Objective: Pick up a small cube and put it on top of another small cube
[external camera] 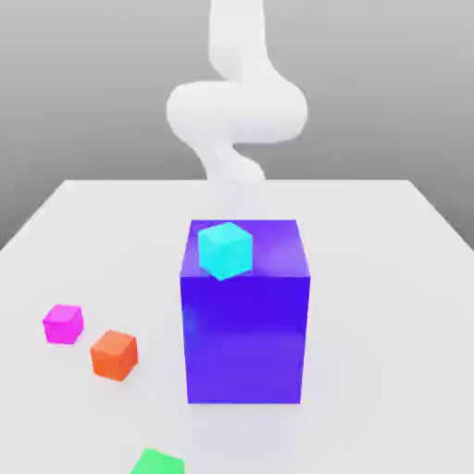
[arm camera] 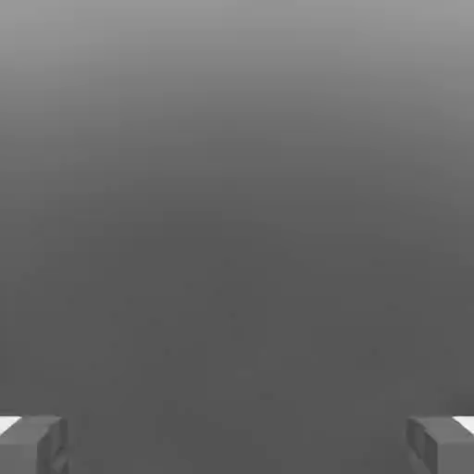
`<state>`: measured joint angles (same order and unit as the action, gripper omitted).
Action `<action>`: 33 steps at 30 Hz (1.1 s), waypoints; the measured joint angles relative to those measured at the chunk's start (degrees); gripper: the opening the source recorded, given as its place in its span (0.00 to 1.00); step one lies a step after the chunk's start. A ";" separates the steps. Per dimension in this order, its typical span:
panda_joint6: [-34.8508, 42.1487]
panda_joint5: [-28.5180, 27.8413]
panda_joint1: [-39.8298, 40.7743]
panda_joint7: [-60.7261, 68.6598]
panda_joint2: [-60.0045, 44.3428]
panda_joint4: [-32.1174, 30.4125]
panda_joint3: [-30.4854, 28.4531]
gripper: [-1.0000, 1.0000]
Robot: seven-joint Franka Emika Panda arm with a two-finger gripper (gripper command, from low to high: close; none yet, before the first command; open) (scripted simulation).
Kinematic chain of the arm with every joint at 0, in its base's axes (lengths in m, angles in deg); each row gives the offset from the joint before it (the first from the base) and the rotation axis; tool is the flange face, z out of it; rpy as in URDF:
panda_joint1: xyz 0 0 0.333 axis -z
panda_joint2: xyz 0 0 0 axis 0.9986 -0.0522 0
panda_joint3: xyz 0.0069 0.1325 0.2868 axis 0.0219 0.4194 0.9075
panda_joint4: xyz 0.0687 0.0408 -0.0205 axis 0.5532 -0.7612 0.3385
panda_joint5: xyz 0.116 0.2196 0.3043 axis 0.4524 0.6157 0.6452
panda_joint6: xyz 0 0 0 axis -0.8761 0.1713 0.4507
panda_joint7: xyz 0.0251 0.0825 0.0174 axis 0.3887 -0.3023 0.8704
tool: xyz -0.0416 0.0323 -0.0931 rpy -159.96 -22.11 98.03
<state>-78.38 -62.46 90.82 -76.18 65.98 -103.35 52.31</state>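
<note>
Nearest the camera, showing a green cube (external camera: 158,463) at seven o'clock from the blue block (external camera: 245,338); then spotting an orange cube (external camera: 114,355) between eight and nine, the small magenta cube (external camera: 63,324) at nine on the desk (external camera: 370,324), a cyan cube (external camera: 225,251) at the block's top, the arm (external camera: 236,111) at twelve. In hand view, seeing fingers (arm camera: 28,446) standing wide open, gripping nothing.

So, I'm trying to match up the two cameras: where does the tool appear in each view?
Hand view: the tool, its open fingers at opposite sides of the picture.
Exterior view: the tool's outline is unclear, so I can't place it; the white arm runs up out of the picture.
Shared landmark: none that I can confidently match.
</note>
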 joint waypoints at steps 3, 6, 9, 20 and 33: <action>-4.44 -0.10 5.18 -6.07 -6.80 -4.01 -2.13 0.50; -8.66 -0.12 10.14 -11.81 -13.28 -7.82 -4.22 0.50; -12.75 0.04 15.04 -17.22 -19.53 -11.56 -6.21 0.50; -27.73 2.90 30.36 -35.15 -42.50 -24.98 -16.15 0.50; -40.01 14.76 41.27 -27.89 -58.37 -23.09 -3.46 0.00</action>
<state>-118.39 -47.70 132.08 -104.08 7.61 -126.43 48.86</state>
